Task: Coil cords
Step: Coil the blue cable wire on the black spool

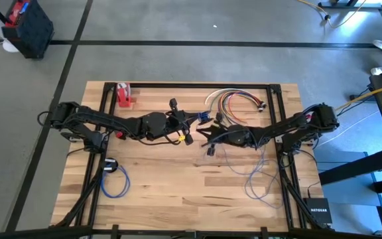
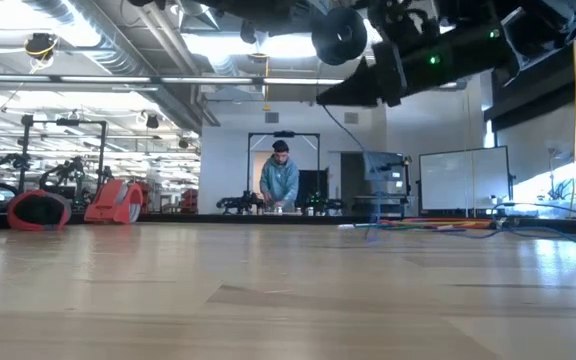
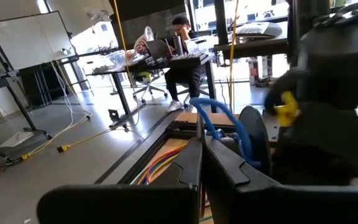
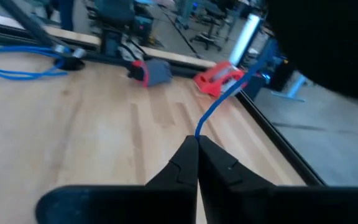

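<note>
A thin blue cord runs between my two grippers above the table's middle. Its long slack part (image 1: 247, 174) lies in loose loops on the wood toward the near right. My left gripper (image 1: 190, 131) is shut on the cord, which bends into a small loop (image 3: 221, 117) just past its fingertips. My right gripper (image 1: 208, 137) is shut on the cord a little to the right. In the low view the cord (image 2: 367, 180) hangs from the grippers down to the table. My left gripper pinches the blue cord (image 3: 207, 122) between its two shut fingertips, the fingers about level and coming from the table's left. The cord arches up and over in a loop beyond the tips, clear of the table. My right gripper pinches the blue cord (image 4: 201, 127) at its fingertips, coming from the table's right and slanting slightly down. The cord leaves the tips in a straight line toward the left gripper, lifted clear of the wood.
A bundle of coloured cords (image 1: 234, 99) lies at the far edge. A red holder (image 1: 123, 95) stands at the far left. A coiled blue cord (image 1: 126, 188) with a black disc (image 1: 110, 164) lies near left. A black box (image 1: 317, 211) sits near right. A person sits beyond the table.
</note>
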Controlling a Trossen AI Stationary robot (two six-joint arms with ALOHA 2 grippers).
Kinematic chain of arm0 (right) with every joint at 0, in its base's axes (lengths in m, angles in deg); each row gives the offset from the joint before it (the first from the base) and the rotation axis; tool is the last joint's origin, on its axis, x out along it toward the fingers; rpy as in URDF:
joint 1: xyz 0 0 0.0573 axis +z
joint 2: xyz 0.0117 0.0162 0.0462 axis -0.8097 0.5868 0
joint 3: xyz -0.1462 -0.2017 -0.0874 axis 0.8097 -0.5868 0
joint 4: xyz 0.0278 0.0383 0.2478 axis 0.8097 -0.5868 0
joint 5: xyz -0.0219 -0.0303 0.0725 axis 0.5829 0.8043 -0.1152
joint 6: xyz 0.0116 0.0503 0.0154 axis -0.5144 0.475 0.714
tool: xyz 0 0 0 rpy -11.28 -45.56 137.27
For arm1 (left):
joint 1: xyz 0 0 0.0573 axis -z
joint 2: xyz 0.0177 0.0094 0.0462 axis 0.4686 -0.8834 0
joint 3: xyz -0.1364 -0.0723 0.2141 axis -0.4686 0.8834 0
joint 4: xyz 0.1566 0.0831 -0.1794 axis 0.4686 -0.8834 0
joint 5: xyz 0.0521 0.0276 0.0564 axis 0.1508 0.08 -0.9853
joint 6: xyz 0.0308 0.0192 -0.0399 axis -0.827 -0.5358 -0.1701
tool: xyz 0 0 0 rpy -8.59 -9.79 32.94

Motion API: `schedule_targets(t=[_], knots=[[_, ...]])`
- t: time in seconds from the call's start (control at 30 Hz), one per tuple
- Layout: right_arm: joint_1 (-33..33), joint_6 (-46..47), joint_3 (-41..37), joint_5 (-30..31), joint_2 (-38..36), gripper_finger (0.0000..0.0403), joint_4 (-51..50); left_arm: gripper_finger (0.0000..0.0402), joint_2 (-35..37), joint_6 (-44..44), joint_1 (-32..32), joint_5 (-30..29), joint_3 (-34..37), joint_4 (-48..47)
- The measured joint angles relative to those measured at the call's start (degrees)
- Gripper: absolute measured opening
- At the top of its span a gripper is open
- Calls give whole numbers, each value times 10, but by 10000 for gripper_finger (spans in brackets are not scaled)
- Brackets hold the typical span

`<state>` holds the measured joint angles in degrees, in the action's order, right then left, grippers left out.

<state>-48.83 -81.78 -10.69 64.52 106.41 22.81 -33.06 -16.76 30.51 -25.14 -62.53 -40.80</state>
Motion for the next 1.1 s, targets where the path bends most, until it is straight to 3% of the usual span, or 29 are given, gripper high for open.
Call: schedule_targets(t=[0.3, 0.6, 0.8, 1.1], knots=[[67, -93, 71, 75, -18, 3, -51, 1, 0, 3, -1, 0, 0, -5], [92, -124, 83, 105, -155, 1, -138, 1, 0, 1, -1, 0, 0, -8], [92, -112, 83, 149, -267, 1, -281, 1, 0, 0, -1, 0, 0, -7], [120, -9, 71, 266, -400, 0, -524, 1, 32, -3, 13, -2, 0, -50]])
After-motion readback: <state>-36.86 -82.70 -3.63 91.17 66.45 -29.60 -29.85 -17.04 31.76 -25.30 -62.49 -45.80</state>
